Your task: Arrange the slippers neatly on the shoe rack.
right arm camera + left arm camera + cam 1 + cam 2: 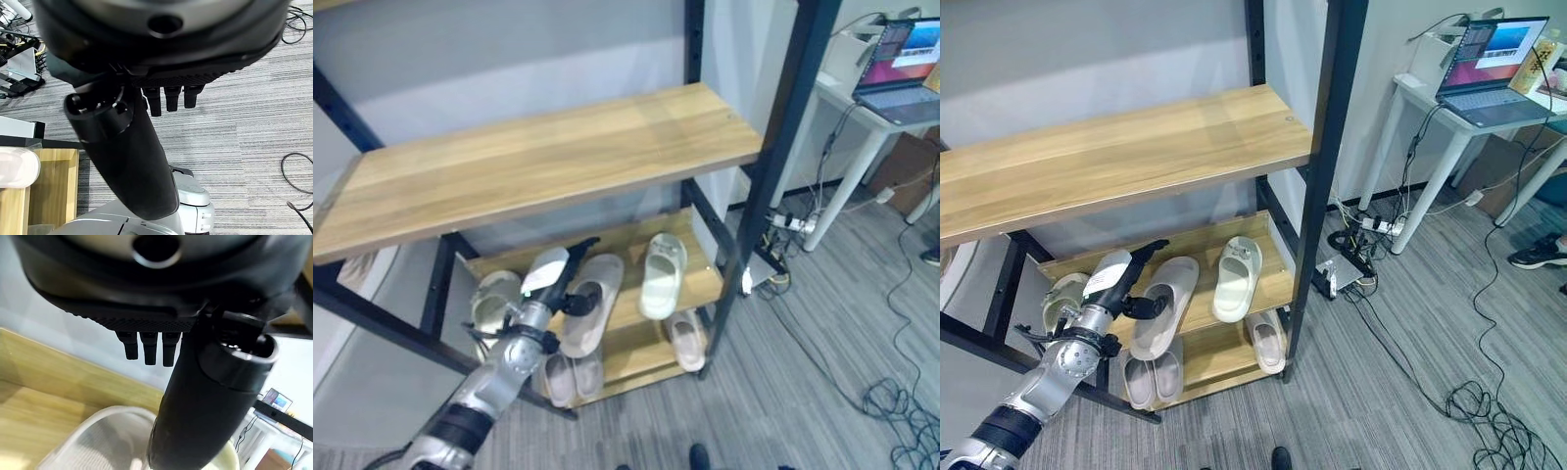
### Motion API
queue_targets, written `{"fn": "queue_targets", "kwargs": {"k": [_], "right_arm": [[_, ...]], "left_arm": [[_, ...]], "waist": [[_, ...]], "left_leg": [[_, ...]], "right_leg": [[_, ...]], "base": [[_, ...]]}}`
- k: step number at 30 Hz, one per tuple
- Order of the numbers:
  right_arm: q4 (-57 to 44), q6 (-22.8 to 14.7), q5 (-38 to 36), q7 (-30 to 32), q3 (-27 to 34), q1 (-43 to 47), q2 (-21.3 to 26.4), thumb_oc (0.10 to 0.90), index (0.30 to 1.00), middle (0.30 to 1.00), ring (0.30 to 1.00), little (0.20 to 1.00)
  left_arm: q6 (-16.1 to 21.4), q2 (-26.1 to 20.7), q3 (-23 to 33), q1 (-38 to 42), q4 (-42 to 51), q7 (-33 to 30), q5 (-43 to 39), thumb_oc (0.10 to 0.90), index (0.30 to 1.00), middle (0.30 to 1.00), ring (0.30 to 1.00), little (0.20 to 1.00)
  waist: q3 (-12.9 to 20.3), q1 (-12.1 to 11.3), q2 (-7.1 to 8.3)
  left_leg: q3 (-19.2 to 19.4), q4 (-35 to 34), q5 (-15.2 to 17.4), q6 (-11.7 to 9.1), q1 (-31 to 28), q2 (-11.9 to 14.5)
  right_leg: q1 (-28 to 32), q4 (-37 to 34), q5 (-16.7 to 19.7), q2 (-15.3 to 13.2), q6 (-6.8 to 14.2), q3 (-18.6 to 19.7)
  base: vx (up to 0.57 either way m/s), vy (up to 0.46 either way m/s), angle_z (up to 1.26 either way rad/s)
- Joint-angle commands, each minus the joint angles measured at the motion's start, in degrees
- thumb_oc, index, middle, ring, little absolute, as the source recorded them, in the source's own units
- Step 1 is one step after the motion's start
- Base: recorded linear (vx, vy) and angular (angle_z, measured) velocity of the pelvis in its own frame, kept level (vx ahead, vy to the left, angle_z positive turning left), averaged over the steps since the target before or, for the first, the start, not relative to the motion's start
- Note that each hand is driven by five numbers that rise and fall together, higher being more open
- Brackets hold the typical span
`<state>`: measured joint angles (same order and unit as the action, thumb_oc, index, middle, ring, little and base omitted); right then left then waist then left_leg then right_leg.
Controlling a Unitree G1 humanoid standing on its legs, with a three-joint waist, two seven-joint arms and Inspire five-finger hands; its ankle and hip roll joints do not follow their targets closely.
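Shoe rack [538, 162] with slippers. The left hand [551, 277] reaches to the middle shelf [700, 284], fingers straight and relaxed, thumb over a beige slipper [594, 304] lying there; whether it touches cannot be told. A second slipper [663, 275] and a greenish one [492, 300] flank it. More slippers [573, 377] sit below. The right hand [127, 147] hangs relaxed above carpet [254, 147].

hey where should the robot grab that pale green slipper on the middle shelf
Probably by the strap band of the pale green slipper, thumb under it and fingers over. It lies sole down with open shelf around it, so come from the front, under the upper board.
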<state>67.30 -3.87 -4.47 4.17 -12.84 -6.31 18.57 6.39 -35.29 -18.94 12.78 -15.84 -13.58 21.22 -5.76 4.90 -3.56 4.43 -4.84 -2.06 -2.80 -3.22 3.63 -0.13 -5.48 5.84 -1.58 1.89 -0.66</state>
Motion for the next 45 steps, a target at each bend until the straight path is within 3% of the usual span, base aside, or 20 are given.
{"fn": "queue_targets", "kwargs": {"k": [1,5,6,7,8,25,35,38,45], "right_arm": [[-0.7,-1.8,0.9,0.7,-1.6,1.9,2.2,0.800,0.900,0.900,0.900,0.900],[-1.1,-1.8,0.7,0.8,-1.7,2.1,2.4,0.800,0.900,0.900,0.900,0.900],[-1.3,-1.9,0.7,0.7,-1.9,2.1,2.5,0.800,0.900,0.900,0.900,0.900],[-1.3,-1.9,0.7,0.8,-1.9,2.0,2.6,0.800,0.900,0.900,0.900,0.900],[-1.3,-1.9,0.6,0.9,-1.9,2.1,2.6,0.800,0.900,0.900,0.900,0.900],[0.2,-1.3,1.2,1.3,-0.8,1.7,1.5,0.800,0.900,0.900,0.900,0.900],[1.1,-0.7,1.7,1.2,0.5,1.5,0.4,0.800,0.900,0.900,0.900,0.900],[2.0,-0.3,2.1,1.0,1.1,1.4,0.4,0.800,0.900,0.900,0.900,0.900],[2.0,-0.3,2.7,0.7,1.0,1.0,0.7,0.800,0.900,0.900,0.900,0.900]], "left_arm": [[1.5,-4.2,-0.2,13.9,-2.8,-5.3,3.9,0.800,0.900,0.900,0.900,0.900],[1.1,-4.7,-1.5,15.4,-4.8,-5.4,4.8,0.800,0.900,0.900,0.900,0.900],[0.7,-4.8,-2.1,16.2,-6.3,-5.2,5.2,0.720,0.780,0.780,0.780,0.780],[0.7,-4.8,-2.4,16.6,-7.0,-5.4,5.1,0.576,0.564,0.564,0.564,0.564],[0.6,-4.7,-2.8,17.1,-7.6,-5.4,4.8,0.400,0.300,0.300,0.300,0.300],[2.6,-1.0,1.4,9.0,-1.0,-4.0,-1.2,0.400,0.300,0.300,0.300,0.300],[6.9,3.2,11.3,-8.4,14.8,-0.7,-15.6,0.400,0.300,0.300,0.300,0.300],[8.1,5.6,12.2,-14.6,18.5,3.5,-24.9,0.400,0.300,0.300,0.300,0.300],[7.3,6.6,11.2,-21.3,20.9,8.8,-31.0,0.400,0.300,0.300,0.300,0.300]], "waist": [[0.2,1.5,1.79],[-0.1,1.7,1.94],[-0.2,1.9,2.06],[-0.2,2.0,2.12],[-0.2,2.0,2.19],[0.1,0.7,2.02],[0.3,-1.5,1.94],[0.2,-2.4,1.94],[-0.3,-3.5,1.65]], "left_leg": [[0.8,-0.2,3.4,-1.2,1.0,-0.8],[1.3,-0.2,3.3,-1.1,1.6,-0.7],[1.6,-0.2,3.3,-1.1,1.9,-0.5],[1.8,-0.2,3.3,-1.1,2.1,-0.5],[2.1,-0.2,3.2,-1.1,2.3,-0.5],[1.6,-0.2,3.6,-1.0,0.4,-0.8],[0.2,-0.2,2.1,-1.0,0.1,-1.0],[-0.5,-0.2,1.7,-1.0,0.0,-1.1],[-1.7,-0.1,1.1,-0.9,0.0,-0.8]], "right_leg": [[2.5,0.5,-8.0,-1.4,4.6,-0.2],[1.5,0.5,-7.7,-1.3,4.9,0.3],[1.0,0.5,-7.5,-1.2,5.0,0.6],[0.7,0.5,-7.4,-1.3,5.0,0.6],[0.5,0.5,-7.3,-1.2,5.0,0.8],[2.8,0.5,-8.3,-1.3,4.3,0.2],[4.0,0.5,-8.1,-1.1,3.4,-1.5],[4.6,0.5,-8.3,-1.0,3.1,-2.1],[5.3,0.5,-8.8,-0.8,2.8,-3.2]], "base": [[-0.02,0.008,-0.05],[-0.03,0.002,-0.07],[-0.02,0.003,-0.09],[-0.03,0.002,-0.15],[-0.01,0.003,-0.13],[0.00,-0.001,-0.03],[-0.03,-0.024,0.09],[-0.03,-0.027,0.13],[-0.02,-0.019,0.13]]}}
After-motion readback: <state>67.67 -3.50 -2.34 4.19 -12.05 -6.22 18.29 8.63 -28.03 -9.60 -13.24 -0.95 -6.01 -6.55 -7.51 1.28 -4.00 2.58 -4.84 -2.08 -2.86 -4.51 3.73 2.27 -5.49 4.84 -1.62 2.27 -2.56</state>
